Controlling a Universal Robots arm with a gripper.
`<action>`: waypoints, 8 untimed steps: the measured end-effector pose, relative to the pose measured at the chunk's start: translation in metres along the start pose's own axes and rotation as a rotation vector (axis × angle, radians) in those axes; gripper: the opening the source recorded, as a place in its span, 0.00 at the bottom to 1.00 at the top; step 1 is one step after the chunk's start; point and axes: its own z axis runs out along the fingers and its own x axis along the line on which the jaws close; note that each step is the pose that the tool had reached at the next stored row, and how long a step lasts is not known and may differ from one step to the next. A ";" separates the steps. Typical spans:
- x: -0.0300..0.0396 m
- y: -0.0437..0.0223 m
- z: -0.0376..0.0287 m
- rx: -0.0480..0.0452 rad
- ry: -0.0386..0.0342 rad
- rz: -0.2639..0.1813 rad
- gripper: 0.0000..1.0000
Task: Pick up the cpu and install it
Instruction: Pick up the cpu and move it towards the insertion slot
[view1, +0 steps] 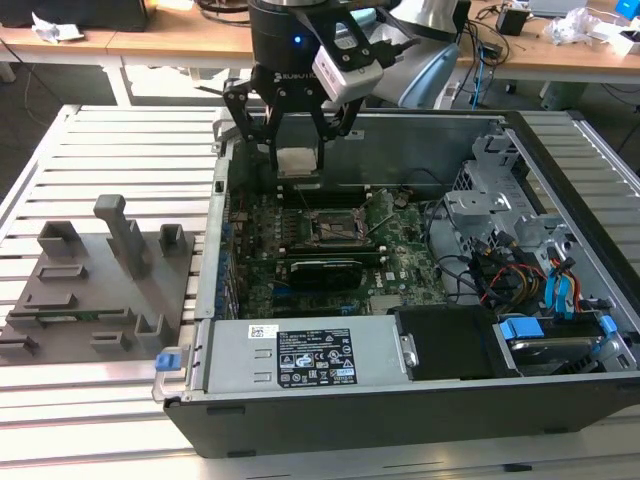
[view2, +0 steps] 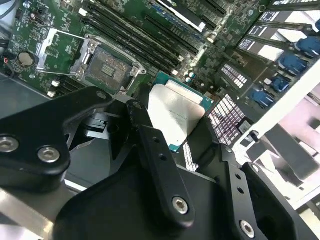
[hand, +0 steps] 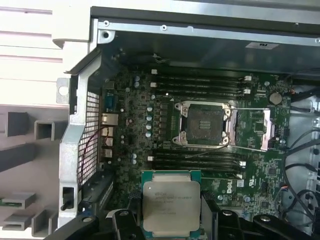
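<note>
We hold the small, flat, silvery square cpu (hand: 171, 202) by two opposite edges in our black gripper (view1: 299, 152), closed on it, above the green motherboard (hand: 131, 107). We judge it light, stiff, fragile underneath. Beyond sits the open metal-framed socket (hand: 205, 125).

The cpu (hand: 171, 205) is cut off by an edge of the first wrist view, and where the black fingers (hand: 122, 222) meet its sides cannot be made out. In the second wrist view those fingers cover its near part. The arm (view1: 295, 45) is cut off by the exterior view's top edge.
</note>
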 end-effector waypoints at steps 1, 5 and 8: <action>-0.0015 0.0008 0.0010 0.0002 0.0000 0.000 0.55; -0.0120 0.0050 0.0077 0.0012 0.0001 0.000 0.55; -0.0174 0.0065 0.0108 0.0015 0.0001 0.000 0.55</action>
